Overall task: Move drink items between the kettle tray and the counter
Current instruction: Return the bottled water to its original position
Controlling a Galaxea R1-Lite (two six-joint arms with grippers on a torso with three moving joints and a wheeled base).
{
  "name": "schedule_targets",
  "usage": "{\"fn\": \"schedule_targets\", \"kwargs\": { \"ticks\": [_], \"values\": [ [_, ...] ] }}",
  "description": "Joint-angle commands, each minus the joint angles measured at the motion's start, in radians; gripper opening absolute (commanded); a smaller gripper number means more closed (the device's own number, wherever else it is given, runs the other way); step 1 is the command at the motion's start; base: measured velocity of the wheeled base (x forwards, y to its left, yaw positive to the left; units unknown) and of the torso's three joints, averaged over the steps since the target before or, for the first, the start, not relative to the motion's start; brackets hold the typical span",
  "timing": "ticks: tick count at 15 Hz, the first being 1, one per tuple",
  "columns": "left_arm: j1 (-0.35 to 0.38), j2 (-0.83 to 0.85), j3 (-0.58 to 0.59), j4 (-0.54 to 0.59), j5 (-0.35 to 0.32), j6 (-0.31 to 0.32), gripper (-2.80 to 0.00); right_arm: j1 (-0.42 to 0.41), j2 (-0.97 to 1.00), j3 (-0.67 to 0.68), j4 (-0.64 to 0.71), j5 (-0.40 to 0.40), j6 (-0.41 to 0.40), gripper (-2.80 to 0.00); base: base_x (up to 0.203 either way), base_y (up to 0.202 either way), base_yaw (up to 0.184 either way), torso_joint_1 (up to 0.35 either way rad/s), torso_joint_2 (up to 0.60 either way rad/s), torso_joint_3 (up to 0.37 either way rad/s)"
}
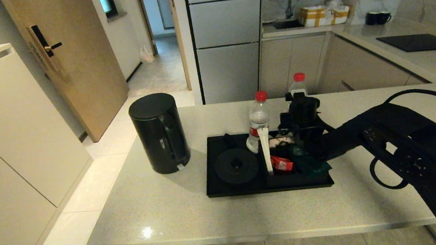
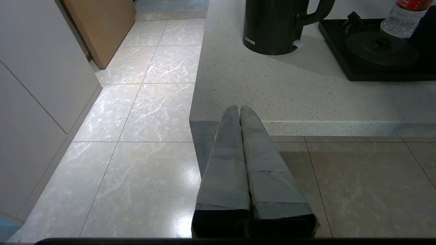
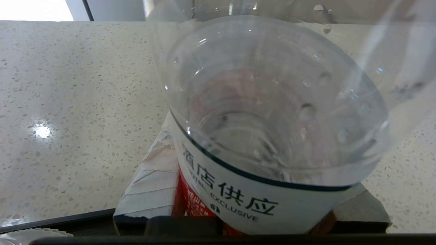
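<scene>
The black kettle (image 1: 159, 133) stands on the speckled counter (image 1: 211, 215), left of the black kettle tray (image 1: 268, 189); the round kettle base (image 1: 236, 165) is bare. One red-capped water bottle (image 1: 258, 120) stands at the tray's back. My right gripper (image 1: 299, 104) is shut on a second water bottle (image 1: 299, 83) (image 3: 272, 102) just beyond the tray's far edge, over the counter; its fingers (image 3: 150, 190) press the label on both sides. Whether that bottle touches the counter is hidden. My left gripper (image 2: 240, 109) is shut and empty, below the counter's front left corner, out of the head view.
Red and green sachets (image 1: 282, 163) fill the tray's boxed section behind a white divider (image 1: 265, 152). Tiled floor (image 2: 143, 102) lies left of the counter. Far behind are a cooktop counter (image 1: 418, 42), two dark mugs (image 1: 378, 18) and a taped box (image 1: 323, 14).
</scene>
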Motion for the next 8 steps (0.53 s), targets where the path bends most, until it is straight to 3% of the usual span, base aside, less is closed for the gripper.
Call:
{"fn": "schedule_targets", "kwargs": {
  "ticks": [1, 8],
  "values": [
    [0.000, 0.001, 0.000, 0.000, 0.000, 0.000, -2.80, 0.013, -0.006, 0.007, -0.001, -0.003, 0.009, -2.80, 0.000, 0.000, 0.000, 0.000, 0.00, 0.000],
    [0.000, 0.001, 0.000, 0.000, 0.000, 0.000, -2.80, 0.023, 0.029, -0.036, 0.006, -0.020, 0.033, -2.80, 0.000, 0.000, 0.000, 0.000, 0.00, 0.000]
  ]
}}
